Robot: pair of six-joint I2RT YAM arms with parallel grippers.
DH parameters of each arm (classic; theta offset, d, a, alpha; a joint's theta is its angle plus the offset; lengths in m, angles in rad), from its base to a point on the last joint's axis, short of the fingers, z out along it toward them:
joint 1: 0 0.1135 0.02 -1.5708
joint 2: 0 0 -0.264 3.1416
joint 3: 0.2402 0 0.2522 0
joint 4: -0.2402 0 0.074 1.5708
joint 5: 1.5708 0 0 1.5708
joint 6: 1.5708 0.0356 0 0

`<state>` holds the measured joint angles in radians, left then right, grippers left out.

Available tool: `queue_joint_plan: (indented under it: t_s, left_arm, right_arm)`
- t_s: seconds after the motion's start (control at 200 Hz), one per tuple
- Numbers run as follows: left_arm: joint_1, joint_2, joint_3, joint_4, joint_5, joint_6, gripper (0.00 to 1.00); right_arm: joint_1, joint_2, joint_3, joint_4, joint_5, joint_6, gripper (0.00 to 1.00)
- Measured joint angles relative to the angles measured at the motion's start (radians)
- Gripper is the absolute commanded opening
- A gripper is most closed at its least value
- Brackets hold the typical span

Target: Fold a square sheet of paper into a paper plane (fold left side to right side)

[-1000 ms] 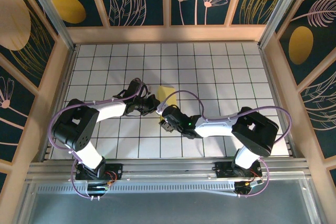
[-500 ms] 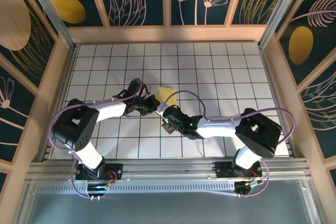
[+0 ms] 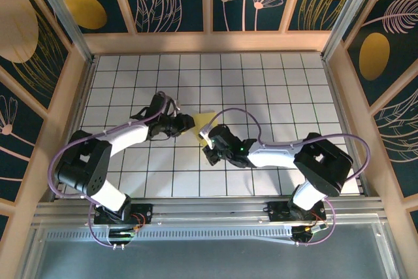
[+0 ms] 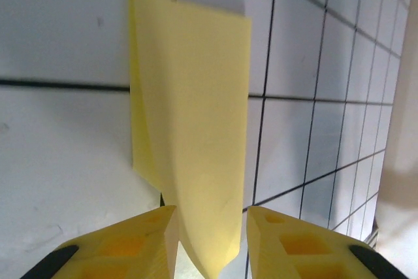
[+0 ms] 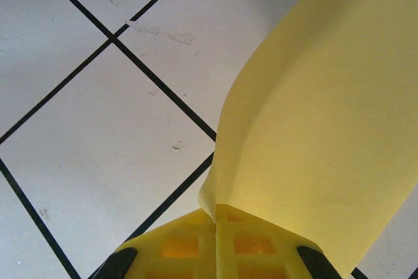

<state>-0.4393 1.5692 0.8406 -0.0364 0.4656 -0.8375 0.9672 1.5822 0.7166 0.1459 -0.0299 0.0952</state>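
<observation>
The square sheet of paper (image 3: 202,121) is pale yellow and lies partly folded and lifted near the table's middle. My right gripper (image 3: 208,140) is shut on its near edge; in the right wrist view the sheet (image 5: 313,122) curls up out of the closed right gripper (image 5: 216,217). My left gripper (image 3: 185,124) sits at the sheet's left side. In the left wrist view the paper's narrow end (image 4: 196,129) hangs between the fingers of the left gripper (image 4: 212,240), which are apart with a gap on each side.
The white grid table (image 3: 274,83) has wooden side rails (image 3: 343,115) and a back wall. Both arms crowd the centre, with their purple cables (image 3: 261,136) looping over them. Open tiles lie behind and to the right of the paper.
The left jaws have opened and let go of the paper, and the left arm has stretched out toward the back. The right gripper closed on the sheet's near edge and edged forward.
</observation>
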Motion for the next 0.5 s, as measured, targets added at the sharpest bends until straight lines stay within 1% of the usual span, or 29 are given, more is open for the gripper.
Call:
queue_joint_plan:
  t_s: [0.08, 0.19, 0.345, 0.5]
  left_arm:
    - [0.005, 0.012, 0.047, -0.018, 0.0, 0.027, 0.22]
    - [0.003, 0.066, 0.105, -0.012, 0.026, 0.055, 0.16]
    - [-0.011, 0.197, 0.174, -0.024, 0.053, 0.087, 0.13]
    - [-0.046, 0.322, 0.266, -0.059, 0.057, 0.13, 0.1]
  right_arm:
    - [-0.043, 0.0, -0.015, 0.01, -0.095, 0.035, 0.0]
    - [-0.09, 0.0, -0.035, 0.025, -0.199, 0.076, 0.0]
    - [-0.122, 0.001, -0.045, 0.05, -0.312, 0.117, 0.0]
    - [-0.135, 0.003, -0.045, 0.073, -0.38, 0.142, 0.0]
